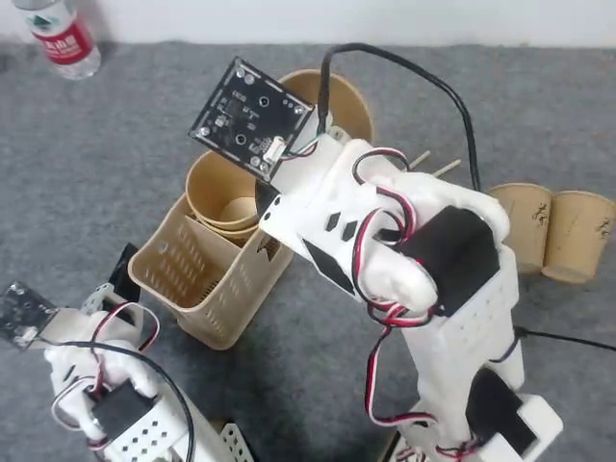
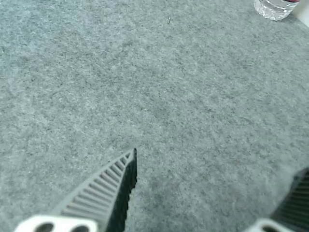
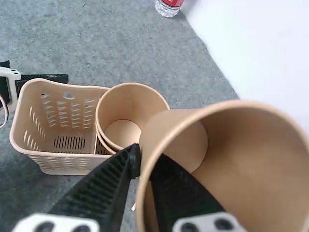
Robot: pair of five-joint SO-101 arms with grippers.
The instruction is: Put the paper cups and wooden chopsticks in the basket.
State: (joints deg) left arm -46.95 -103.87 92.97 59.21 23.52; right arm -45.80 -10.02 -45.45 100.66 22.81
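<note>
My right gripper is shut on the rim of a brown paper cup, one finger inside and one outside. In the high view this paper cup hangs tilted just behind the beige basket. Nested paper cups stand in the basket's far end, and the same nested cups show in the basket below the held one. Two more paper cups lie on their sides at the right. Wooden chopstick ends poke out behind the right arm. My left gripper is open over bare carpet, left of the basket.
A water bottle stands at the far left corner by the white wall. The grey carpet spreads open to the left of the basket. The right arm's cable arches over the back of the table.
</note>
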